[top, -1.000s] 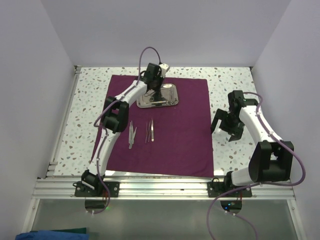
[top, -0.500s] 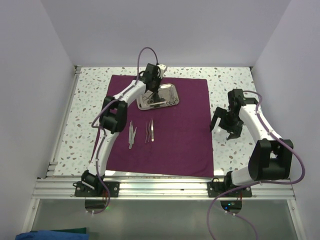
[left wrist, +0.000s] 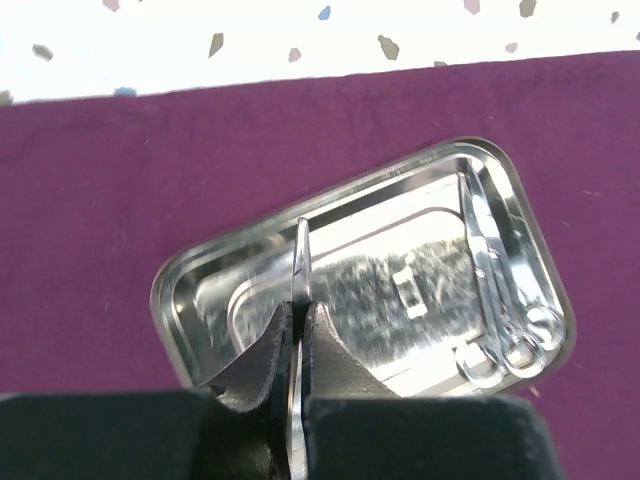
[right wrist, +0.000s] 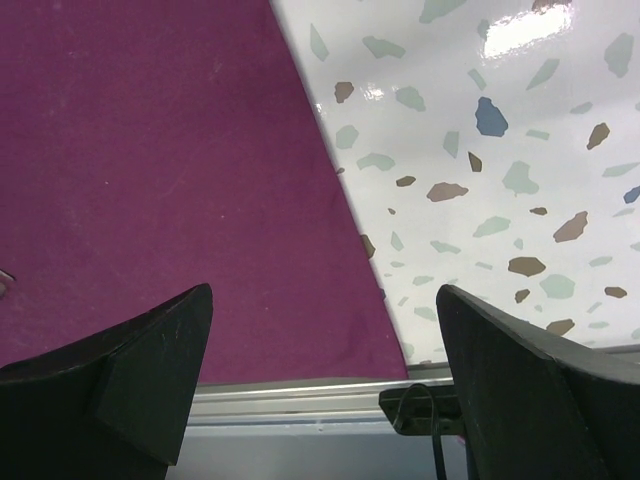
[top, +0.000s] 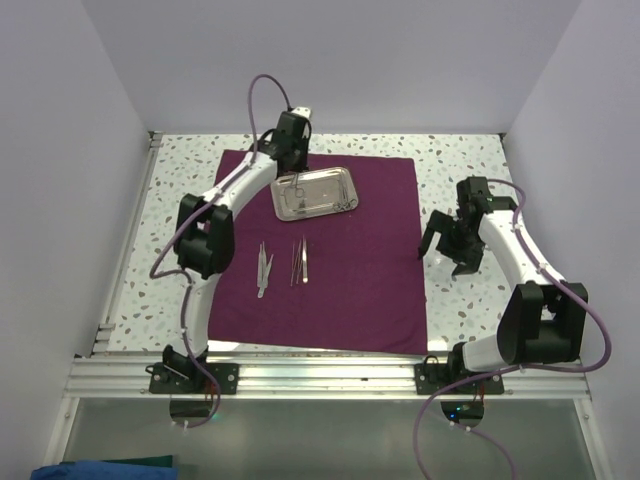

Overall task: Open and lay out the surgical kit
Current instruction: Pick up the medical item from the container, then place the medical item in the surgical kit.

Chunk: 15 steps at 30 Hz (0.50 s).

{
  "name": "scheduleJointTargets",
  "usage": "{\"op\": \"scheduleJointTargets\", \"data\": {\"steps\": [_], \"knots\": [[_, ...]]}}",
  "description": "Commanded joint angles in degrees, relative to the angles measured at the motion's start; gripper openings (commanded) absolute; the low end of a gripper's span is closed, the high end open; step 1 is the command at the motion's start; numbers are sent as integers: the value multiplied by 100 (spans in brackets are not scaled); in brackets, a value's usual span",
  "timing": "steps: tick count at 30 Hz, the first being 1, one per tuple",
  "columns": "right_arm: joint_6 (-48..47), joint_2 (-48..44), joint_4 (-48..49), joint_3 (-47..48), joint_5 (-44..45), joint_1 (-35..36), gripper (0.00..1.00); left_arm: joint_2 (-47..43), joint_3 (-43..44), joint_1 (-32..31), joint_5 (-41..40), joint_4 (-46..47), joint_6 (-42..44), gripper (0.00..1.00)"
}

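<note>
Two slips worry us: the thin instrument [left wrist: 300,255], pinched edge-on in our fully closed left gripper [left wrist: 298,314] above the tray [left wrist: 190,300], could twist loose and clatter onto the scissors [left wrist: 495,290]. Over the right edge of the cloth [top: 360,280], our right gripper [right wrist: 322,300] gapes wide, holding nothing.

You see a dark magenta-purple cloth [top: 350,280], a mirror-bright silver tray [top: 320,196], thin silver instruments [top: 298,262], a white table [top: 455,165] speckled with grey, brown and blue flecks, and a left arm [top: 240,180] and right arm [top: 505,250] in white with black joints and lilac cables [top: 265,78].
</note>
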Motion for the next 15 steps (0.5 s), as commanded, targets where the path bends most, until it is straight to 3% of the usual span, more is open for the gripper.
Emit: {"op": "scheduleJointTargets", "data": {"steps": [1, 7, 11, 15], "knots": [[-97, -144, 178, 17, -168, 23, 98, -1086, -711, -55, -223, 360, -1098, 0], [-97, -171, 292, 26, -273, 23, 98, -1983, -2546, -968, -450, 694, -2233, 0], [-106, -223, 362, -97, -326, 32, 98, -2002, -2979, -1688, -496, 650, -3172, 0], [-194, -381, 371, -343, -318, 23, 98, -1739, -3007, -2111, -575, 501, -3526, 0]]}}
